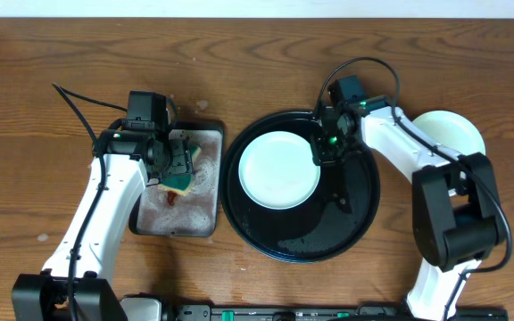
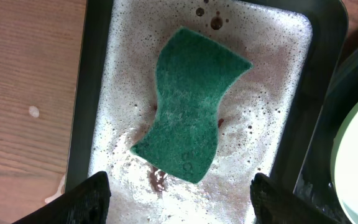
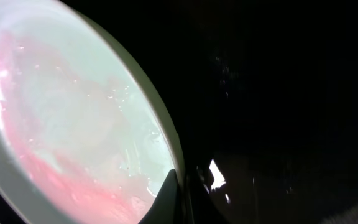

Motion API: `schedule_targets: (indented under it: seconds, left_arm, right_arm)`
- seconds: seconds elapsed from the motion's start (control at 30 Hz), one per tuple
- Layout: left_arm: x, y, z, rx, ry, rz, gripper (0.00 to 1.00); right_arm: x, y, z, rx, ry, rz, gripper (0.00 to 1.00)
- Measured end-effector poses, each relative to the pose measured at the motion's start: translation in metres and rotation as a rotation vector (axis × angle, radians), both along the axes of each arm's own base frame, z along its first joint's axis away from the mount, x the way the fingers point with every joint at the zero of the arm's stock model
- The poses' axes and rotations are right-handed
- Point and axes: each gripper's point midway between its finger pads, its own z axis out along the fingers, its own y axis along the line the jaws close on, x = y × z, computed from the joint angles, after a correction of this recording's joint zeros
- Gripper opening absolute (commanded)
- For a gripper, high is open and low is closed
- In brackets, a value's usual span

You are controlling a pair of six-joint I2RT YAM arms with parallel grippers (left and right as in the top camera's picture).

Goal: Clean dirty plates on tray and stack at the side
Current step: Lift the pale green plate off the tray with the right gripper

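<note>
1 pale plate (image 1: 453, 129) sits on the surface right of the black tray (image 1: 346, 223) (whether another lies beneath it, I cannot tell). 1 smeared plate (image 1: 279, 169) lies on the tray, pink film not yet cleaned off. The left claw (image 1: 178, 169) hangs spread wide above the sponge (image 2: 188, 106). The right claw (image 1: 324, 147) is at that plate's rim, gripping it.

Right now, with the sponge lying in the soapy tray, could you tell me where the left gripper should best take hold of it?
Across its narrow waist, coming straight down from above. The sponge lies flat in the grey tray with its green face up and pinches in at the middle, so the open left gripper would likely span it best there.
</note>
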Motion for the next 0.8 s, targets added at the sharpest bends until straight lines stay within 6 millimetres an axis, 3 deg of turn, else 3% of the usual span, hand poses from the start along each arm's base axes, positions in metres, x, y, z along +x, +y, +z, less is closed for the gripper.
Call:
schedule_targets:
  seconds: [0.27,0.8]
  left_arm:
    - [0.000,0.000,0.000,0.000,0.001,0.000,0.74]
    - [0.000,0.000,0.000,0.000,0.001,0.000,0.74]
  right_arm:
    - [0.006,-0.014,0.035,-0.059,-0.103,-0.015,0.01]
    - [0.022,-0.079,0.132,-0.382,-0.464,-0.083,0.01]
